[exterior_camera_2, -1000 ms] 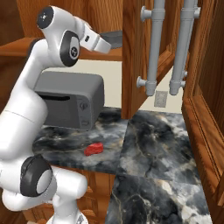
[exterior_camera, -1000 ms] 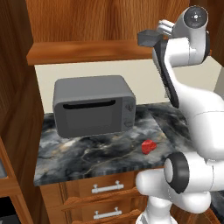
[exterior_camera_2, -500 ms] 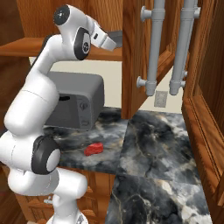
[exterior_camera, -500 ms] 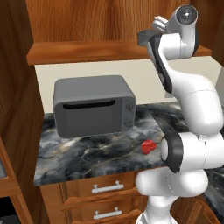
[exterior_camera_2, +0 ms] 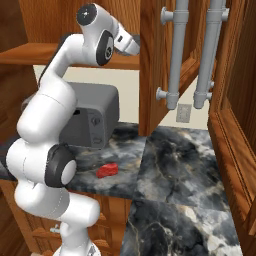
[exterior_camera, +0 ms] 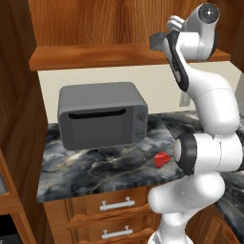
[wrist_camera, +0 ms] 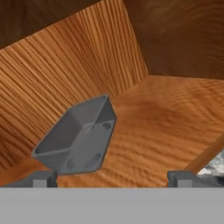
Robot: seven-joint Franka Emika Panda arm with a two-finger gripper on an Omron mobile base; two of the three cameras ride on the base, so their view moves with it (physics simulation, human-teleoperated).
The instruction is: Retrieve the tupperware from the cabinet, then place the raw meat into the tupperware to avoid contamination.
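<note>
Down low in front, drawers (exterior_camera: 114, 205) with horizontal silver handles under the dark marbled counter (exterior_camera: 86, 167). On that counter, near the front edge, the raw meat (exterior_camera: 161, 159), a small bright red lump lying alone, just right of the big grey microwave (exterior_camera: 101, 114) and clear of it. From the right base view, same lump (exterior_camera_2: 107, 170) on the counter slab, a little in front of the microwave's corner.

Up higher now: white arm reaching to the level of the cabinet (exterior_camera: 128, 28), end effector (exterior_camera: 159, 42) pushed in at the wooden shelf (exterior_camera: 95, 55) above the microwave. Open cabinet door (exterior_camera_2: 150, 60) edge-on in the right base view, two long vertical silver bar handles (exterior_camera_2: 177, 50) beside it.

Inside, seen from the hand: two dark fingertips (wrist_camera: 41, 179) spread wide apart at the bottom of the picture, nothing between them, so end effector (wrist_camera: 111, 180) open. Just beyond the left tip, the tupperware (wrist_camera: 78, 135), grey open-top tub resting on the shelf floor (wrist_camera: 166, 118) close against the cabinet's wooden wall. Not touched by either finger.
</note>
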